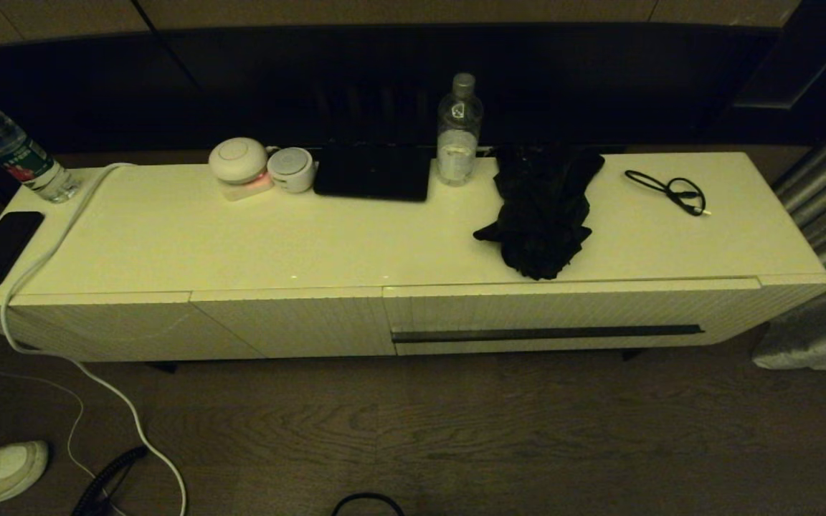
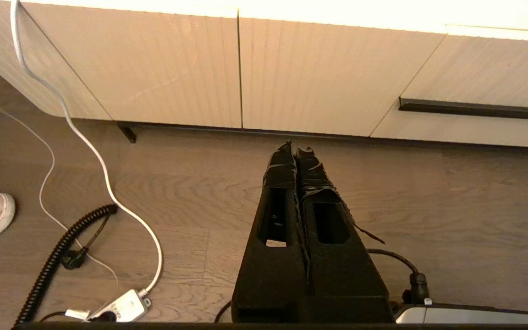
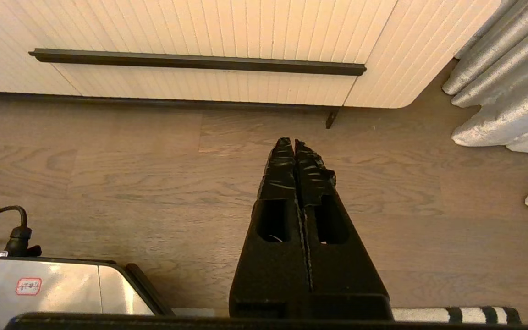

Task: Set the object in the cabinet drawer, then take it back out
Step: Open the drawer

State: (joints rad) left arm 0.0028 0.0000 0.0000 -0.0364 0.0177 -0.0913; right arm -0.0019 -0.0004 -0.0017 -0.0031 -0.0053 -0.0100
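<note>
Umbrella [image 1: 542,215] sits right above the closed drawer [image 1: 549,333], easy reach; left gripper [image 2: 297,149] and right gripper [image 3: 294,144] hang low, pinched together, empty.

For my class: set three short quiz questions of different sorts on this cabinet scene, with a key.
1. True or false: the cabinet drawer is pulled open.
2. The black umbrella lies: A in the drawer, B on the cabinet top, C on the floor?
3. Fill in: the left gripper and right gripper are both ____ above the floor.

Key: 1 false; 2 B; 3 shut.
</note>
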